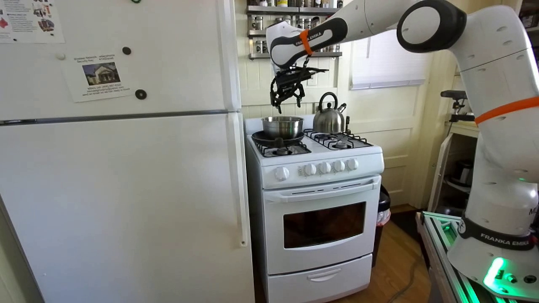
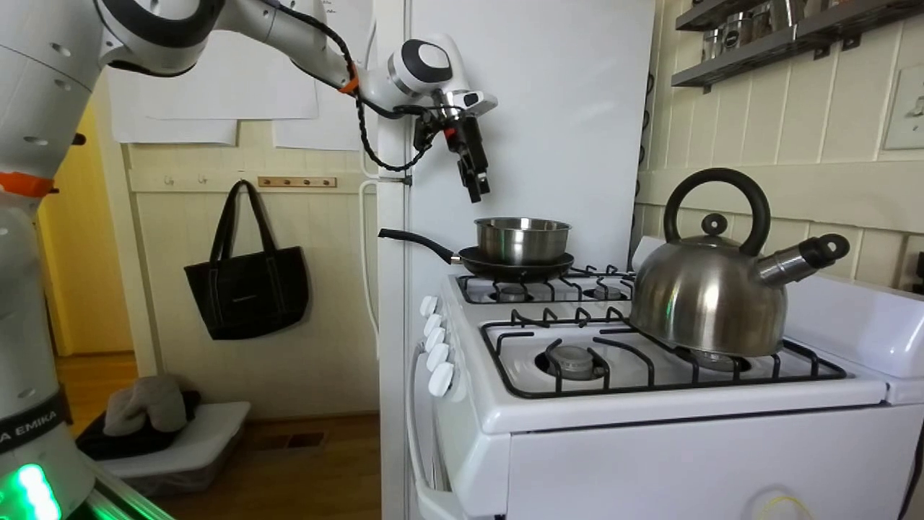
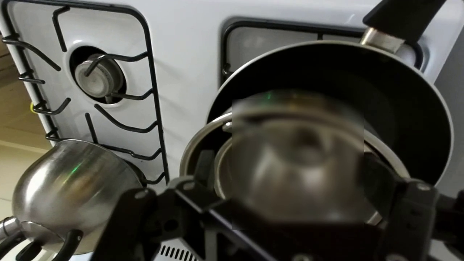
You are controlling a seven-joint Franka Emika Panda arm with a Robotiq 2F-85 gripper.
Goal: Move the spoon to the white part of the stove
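No spoon can be made out; the pot's inside is blurred in the wrist view and hidden in both exterior views. A small shiny bit (image 3: pixel 227 125) shows inside the pot's rim; I cannot tell what it is. The white part of the stove (image 3: pixel 185 61) runs between the black grates and along the front in an exterior view (image 2: pixel 476 368). My gripper (image 1: pixel 289 107) is open above the steel pot (image 1: pixel 282 126), also in an exterior view (image 2: pixel 479 193). In the wrist view its fingers (image 3: pixel 287 156) stand wide apart over the pot (image 3: pixel 297 185), with nothing visible between them.
The pot stands in a black frying pan (image 2: pixel 516 271) whose handle points to the stove's front. A steel kettle (image 2: pixel 707 303) stands on a rear burner. The tall fridge (image 1: pixel 126 189) stands beside the stove. Spice shelves (image 1: pixel 294 33) hang on the wall behind.
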